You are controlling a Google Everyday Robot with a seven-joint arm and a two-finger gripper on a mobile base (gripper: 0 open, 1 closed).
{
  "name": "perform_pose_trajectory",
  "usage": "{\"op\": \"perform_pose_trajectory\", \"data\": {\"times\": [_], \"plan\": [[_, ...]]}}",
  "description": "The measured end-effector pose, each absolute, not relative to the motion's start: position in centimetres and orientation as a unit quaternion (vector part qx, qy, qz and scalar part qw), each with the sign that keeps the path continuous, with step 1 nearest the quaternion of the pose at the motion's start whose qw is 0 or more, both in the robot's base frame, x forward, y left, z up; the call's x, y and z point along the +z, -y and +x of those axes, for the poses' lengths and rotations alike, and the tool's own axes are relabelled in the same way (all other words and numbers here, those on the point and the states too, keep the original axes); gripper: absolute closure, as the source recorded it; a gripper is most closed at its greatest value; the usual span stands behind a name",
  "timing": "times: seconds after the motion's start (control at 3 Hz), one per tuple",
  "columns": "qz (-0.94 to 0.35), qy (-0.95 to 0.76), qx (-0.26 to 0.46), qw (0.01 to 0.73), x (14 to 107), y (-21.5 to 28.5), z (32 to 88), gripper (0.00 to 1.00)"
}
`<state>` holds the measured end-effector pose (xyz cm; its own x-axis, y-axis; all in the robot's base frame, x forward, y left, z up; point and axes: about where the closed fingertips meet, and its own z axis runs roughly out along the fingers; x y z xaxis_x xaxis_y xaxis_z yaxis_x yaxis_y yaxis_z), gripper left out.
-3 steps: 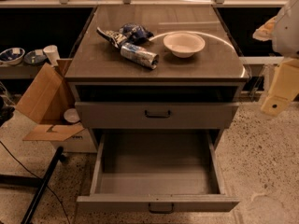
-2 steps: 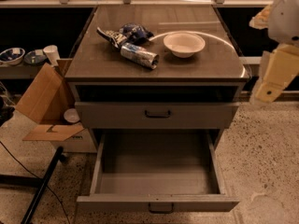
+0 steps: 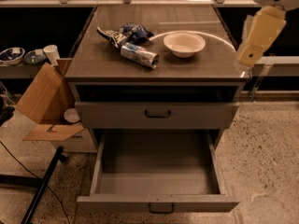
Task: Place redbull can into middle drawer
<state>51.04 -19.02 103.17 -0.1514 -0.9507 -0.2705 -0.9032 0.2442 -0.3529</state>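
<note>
Gripper (image 3: 249, 54): lifting closer, right of the bowl (image 3: 184, 43); released. Redbull can (image 3: 139, 55): lying left of the bowl, awaiting pickup. Middle drawer (image 3: 159, 174): standing open below the bowl.

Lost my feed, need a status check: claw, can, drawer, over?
Status: claw high right, off the cabinet edge, apart from the redbull can. Can lies on its side on top, against the snack bag. The middle drawer open, floor bare.

Robot lab or office test space: speckled floor (image 3: 266, 148), grey drawer cabinet (image 3: 201, 65), cardboard box (image 3: 44, 104); gripper (image 3: 252, 55) hangs upper right.
</note>
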Motion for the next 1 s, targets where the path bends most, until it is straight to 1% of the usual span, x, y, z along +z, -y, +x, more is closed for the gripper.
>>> {"op": "perform_pose_trajectory", "data": {"times": [0.67,1.0], "plan": [[-0.603,-0.755,-0.051,0.255,104.7,14.4,57.5,0.0],[-0.59,-0.761,-0.049,0.265,103.7,12.8,61.1,0.0]]}}
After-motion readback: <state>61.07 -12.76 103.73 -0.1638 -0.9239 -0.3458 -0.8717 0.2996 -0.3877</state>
